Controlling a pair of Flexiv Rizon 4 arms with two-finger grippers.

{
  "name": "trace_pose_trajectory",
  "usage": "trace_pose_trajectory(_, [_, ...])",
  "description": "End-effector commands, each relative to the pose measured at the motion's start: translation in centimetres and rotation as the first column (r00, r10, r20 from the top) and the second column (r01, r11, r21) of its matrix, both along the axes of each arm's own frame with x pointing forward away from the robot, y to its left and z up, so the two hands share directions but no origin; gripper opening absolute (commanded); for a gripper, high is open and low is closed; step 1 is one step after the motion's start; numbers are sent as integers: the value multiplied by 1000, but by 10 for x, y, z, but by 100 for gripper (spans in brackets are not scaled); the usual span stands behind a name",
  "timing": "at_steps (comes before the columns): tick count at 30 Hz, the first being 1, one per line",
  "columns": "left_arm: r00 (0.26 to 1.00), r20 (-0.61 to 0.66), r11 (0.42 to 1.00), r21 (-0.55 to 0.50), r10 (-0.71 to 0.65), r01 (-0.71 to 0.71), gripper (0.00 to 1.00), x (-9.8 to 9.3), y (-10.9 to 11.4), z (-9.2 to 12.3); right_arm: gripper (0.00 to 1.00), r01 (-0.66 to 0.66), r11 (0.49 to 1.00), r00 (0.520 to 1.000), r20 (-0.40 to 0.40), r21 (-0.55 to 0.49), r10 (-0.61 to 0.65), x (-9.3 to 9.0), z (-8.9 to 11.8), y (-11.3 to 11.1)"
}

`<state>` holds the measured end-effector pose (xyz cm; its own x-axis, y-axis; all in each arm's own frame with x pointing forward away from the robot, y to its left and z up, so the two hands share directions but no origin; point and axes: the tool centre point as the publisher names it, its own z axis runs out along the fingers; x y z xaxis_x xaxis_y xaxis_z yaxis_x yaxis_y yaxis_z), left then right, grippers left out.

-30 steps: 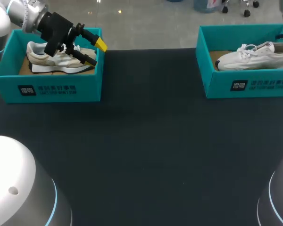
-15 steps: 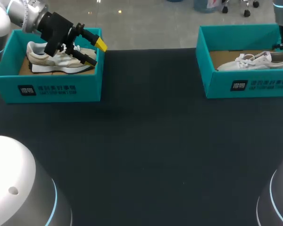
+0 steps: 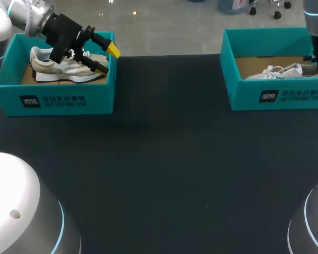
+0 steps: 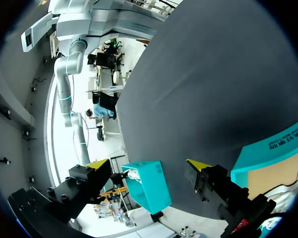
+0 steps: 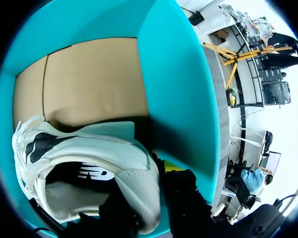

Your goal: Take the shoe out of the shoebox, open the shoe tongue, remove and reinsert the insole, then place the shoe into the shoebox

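Your right tool [image 5: 150,192] pinches the heel of the white shoe [image 5: 89,163], low in the right box [image 3: 229,79]. Your left tool [image 3: 107,57] hangs wide open over the tan shoe [image 3: 53,66] in the left box [image 3: 98,100]. Black writing [image 3: 278,96] marks both boxes.

A dark table [image 3: 164,159], flat and plain; its black surface looks matte

The right shoebox [image 3: 307,101] looked like plain card, smooth matt teal outside and raw brown paperboard on the floor. The left shoebox [image 3: 98,100] was the same stuff. The white shoe [image 5: 124,148] had a smooth leathery upper with a soft padded cloth lining, and the table [image 3: 164,159] wore a dull, dark matt covering, kinda felt-ish.
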<state>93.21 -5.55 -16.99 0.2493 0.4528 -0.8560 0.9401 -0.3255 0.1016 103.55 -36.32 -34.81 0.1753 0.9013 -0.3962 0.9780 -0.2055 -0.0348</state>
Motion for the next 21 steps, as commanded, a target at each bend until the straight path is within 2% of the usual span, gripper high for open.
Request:
trace_pose_trajectory(1, [1000,1,1000,3,-1,1,100,0,1,1,0,1,1000,1000,-7,-3,-1,2,-4,2])
trace_pose_trajectory(3, [1000,1,1000,3,-1,1,100,0,1,1,1,3,1000,1000,-9,-4,-3,2,-5,2])
trace_pose_trajectory(6, [1000,1,1000,3,-1,1,100,0,1,1,33,7,1000,1000,-13,-5,-7,1,-5,2])
trace_pose_trajectory(9, [1000,1,1000,3,-1,1,100,0,1,1,39,9,1000,1000,-11,-4,-9,0,-1,1])
trace_pose_trajectory(13, [1000,1,1000,3,-1,1,100,0,1,1,42,-4,1000,1000,-2,0,4,-4,10,4])
trace_pose_trajectory(21, [1000,1,1000,3,-1,1,100,0,1,1,49,-38,999,998,52,20,36,-17,49,17])
